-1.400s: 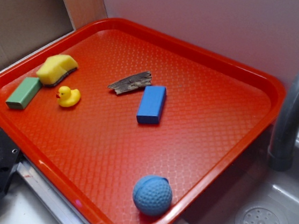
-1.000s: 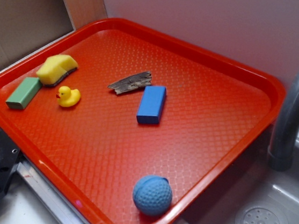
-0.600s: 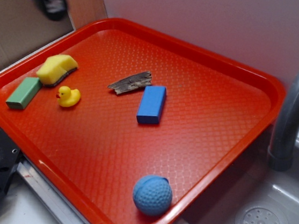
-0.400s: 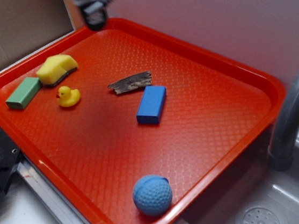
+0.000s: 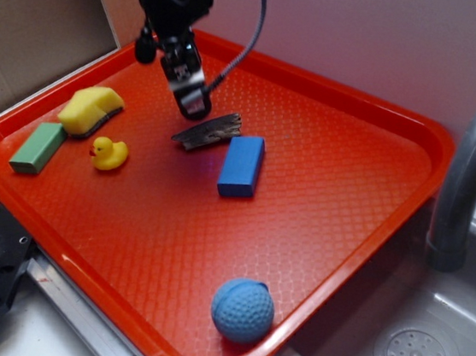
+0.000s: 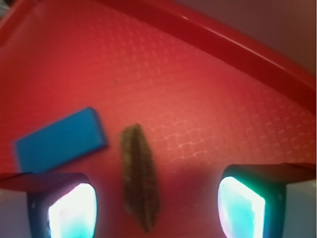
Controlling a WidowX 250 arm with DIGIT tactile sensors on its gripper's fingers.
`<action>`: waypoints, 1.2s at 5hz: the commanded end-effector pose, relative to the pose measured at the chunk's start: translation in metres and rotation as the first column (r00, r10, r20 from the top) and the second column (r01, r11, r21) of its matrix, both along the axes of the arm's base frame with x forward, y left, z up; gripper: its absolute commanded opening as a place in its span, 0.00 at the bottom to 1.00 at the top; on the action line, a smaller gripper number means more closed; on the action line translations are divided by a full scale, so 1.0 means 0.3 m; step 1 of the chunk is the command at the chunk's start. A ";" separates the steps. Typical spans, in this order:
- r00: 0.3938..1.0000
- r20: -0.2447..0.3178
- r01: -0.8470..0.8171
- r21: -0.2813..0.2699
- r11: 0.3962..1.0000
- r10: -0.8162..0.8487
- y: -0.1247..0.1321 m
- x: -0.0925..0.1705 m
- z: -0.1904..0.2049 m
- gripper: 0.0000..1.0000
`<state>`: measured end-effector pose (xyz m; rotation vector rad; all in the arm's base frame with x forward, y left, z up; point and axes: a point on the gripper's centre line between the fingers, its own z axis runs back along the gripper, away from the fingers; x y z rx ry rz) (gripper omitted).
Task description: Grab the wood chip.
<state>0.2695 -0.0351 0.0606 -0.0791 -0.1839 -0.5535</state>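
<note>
Wood chip (image 6: 139, 176), just beside the blue block (image 6: 60, 140), lies below the spread, empty gripper (image 6: 156, 201), left of centre between its pads, long axis crosswise to their gap

The blue block (image 5: 241, 166) lies just beside the wood chip (image 5: 208, 131), crowding 1 side; bare tray (image 5: 332, 180) lies open on its other side.

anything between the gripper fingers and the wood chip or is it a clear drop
Clear. In the wrist view the wood chip lies on bare red tray between the open gripper fingers; the blue block sits off to one side.
</note>
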 end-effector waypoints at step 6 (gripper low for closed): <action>0.999 -0.011 -0.053 0.066 0.996 0.054 -0.067 -0.011 -0.066 0.00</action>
